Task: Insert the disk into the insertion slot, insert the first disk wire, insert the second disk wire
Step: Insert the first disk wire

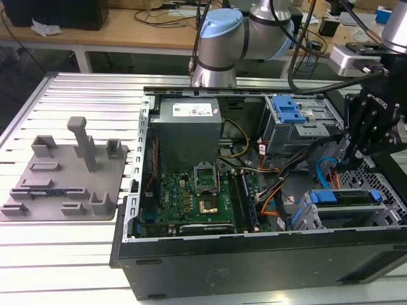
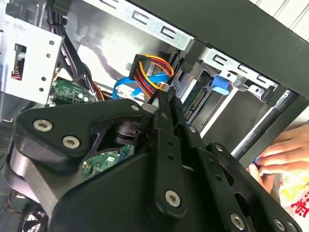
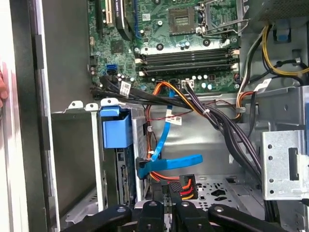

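Progress seems partway. In the exterior view the disk (image 1: 343, 202), a flat silver hard drive in a bright blue plastic carrier, sits inside the grey sheet-metal insertion slot (image 1: 310, 215), with the black gripper (image 1: 353, 155) near it. In the second wrist view the jaws stand nearly closed. In the first wrist view they pinch a black plug (image 3: 186, 186) with red, orange and yellow wires, not yet seated; the flat blue wire (image 3: 178, 162) looks connected.
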Robot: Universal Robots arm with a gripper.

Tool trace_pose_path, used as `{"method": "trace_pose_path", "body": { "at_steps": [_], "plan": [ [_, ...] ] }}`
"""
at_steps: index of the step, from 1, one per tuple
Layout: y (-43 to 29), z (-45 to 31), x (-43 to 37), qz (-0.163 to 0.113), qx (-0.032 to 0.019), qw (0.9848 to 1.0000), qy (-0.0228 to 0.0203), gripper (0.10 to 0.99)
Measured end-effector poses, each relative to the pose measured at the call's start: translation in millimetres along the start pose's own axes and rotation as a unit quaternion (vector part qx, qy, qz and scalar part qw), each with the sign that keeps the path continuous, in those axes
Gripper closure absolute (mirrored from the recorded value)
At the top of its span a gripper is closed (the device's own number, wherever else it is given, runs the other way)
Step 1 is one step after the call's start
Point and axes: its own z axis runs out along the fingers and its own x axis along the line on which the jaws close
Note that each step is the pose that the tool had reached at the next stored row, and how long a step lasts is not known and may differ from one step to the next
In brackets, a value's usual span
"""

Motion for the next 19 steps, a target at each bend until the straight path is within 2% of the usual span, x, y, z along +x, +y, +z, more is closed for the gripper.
{"method": "trace_pose_path", "body": {
  "at_steps": [4,8,10,11,12,14,15,18,19],
  "plan": [
    [-3.4,0.4,2.8,-0.001,-0.005,1.0,-0.0037,0.922],
    [-5.9,0.9,6.8,-0.002,-0.0082,0.9999,-0.0113,0.922],
    [-6.3,1.4,10.5,-0.002,-0.0094,0.9998,-0.0162,0.922],
    [-6.6,1.8,13.9,-0.002,-0.0103,0.9997,-0.0199,0.922],
    [-7.0,2.4,18.7,-0.002,-0.0113,0.9996,-0.0268,0.922],
    [-7.3,2.9,22.8,-0.002,-0.0123,0.9994,-0.0319,0.922],
    [-7.9,3.2,25.0,-0.003,-0.0147,0.9994,-0.0328,0.922],
    [-11.5,2.9,28.2,-0.007,-0.0281,0.9991,-0.0325,0.922],
    [-12.0,2.4,28.3,-0.008,-0.0298,0.999,-0.0324,0.922]
  ]
}}
